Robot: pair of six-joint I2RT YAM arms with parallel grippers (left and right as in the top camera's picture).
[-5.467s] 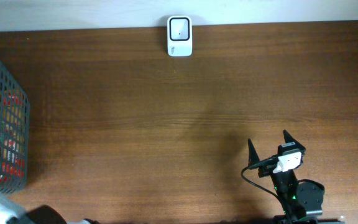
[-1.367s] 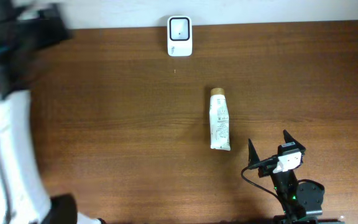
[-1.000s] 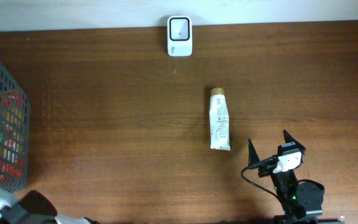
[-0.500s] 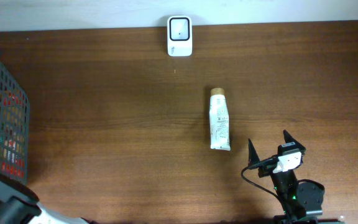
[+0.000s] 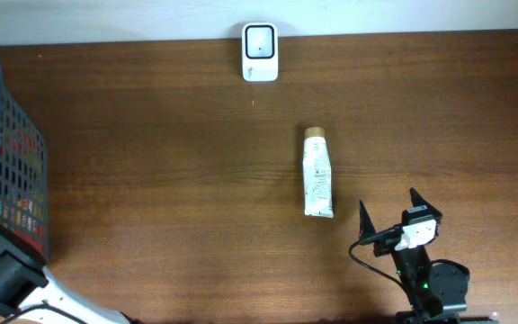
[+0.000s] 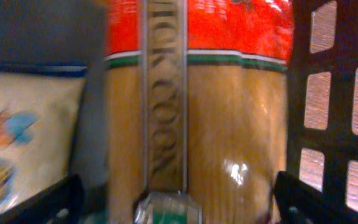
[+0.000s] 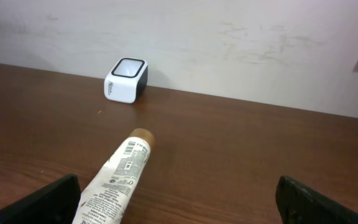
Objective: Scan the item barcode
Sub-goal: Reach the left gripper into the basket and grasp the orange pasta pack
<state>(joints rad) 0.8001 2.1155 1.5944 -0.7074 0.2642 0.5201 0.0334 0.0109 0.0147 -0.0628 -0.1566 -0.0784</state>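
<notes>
Lying flat just right of the table's [image 5: 151,180] middle, the tube [image 5: 317,173] is not yet scanned — the scanner [image 5: 260,52] stands well apart at the back edge. The right gripper [image 5: 387,200] hangs empty, jaws apart; the left gripper [image 6: 179,199] spreads wide over a packet [image 6: 229,124] in the basket [image 5: 21,171].

Setting: mock shop checkout on a test bench, shown by a brown wood tabletop [image 5: 151,180] against a plain white wall [image 7: 229,37], a small white barcode scanner [image 5: 260,51] at its far edge, a grey mesh shopping basket [image 5: 18,153] holding printed grocery packets [image 6: 229,137], and a labelled tube [image 5: 317,184] lying loose.
</notes>
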